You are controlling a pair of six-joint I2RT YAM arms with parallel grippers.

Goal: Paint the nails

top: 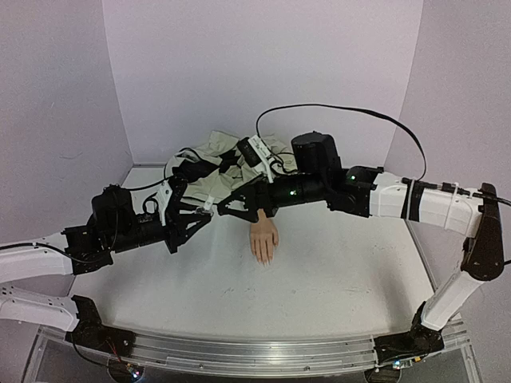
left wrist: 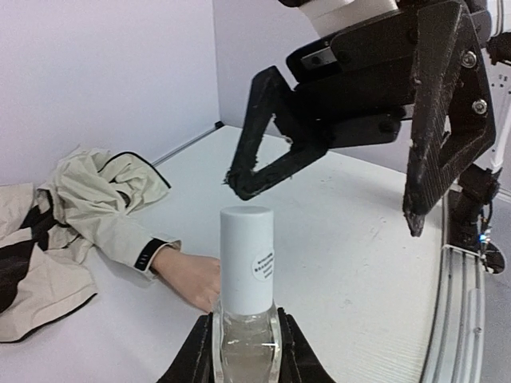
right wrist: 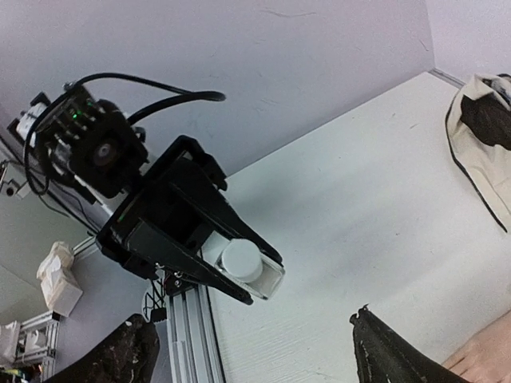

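Observation:
The pale peach mannequin hand (top: 263, 238) lies flat mid-table, its cream, dark-cuffed sleeve (top: 214, 163) bunched behind it. Its nails (top: 263, 258) at the fingertips are too small to make out. My left gripper (top: 204, 212) is shut on the clear glass body of a small white-capped bottle (left wrist: 246, 263), held upright above the table just left of the hand. My right gripper (left wrist: 326, 203) hangs open right over the cap, touching nothing. In the right wrist view the bottle (right wrist: 243, 262) sits between and beyond my spread fingertips (right wrist: 375, 335). The mannequin hand (left wrist: 192, 275) shows partly behind the bottle.
The crumpled cream and black garment (left wrist: 72, 231) covers the back of the table. An aluminium rail (top: 255, 351) runs along the near edge. Purple walls close in the back and sides. A black cable (top: 343, 112) loops above the right arm.

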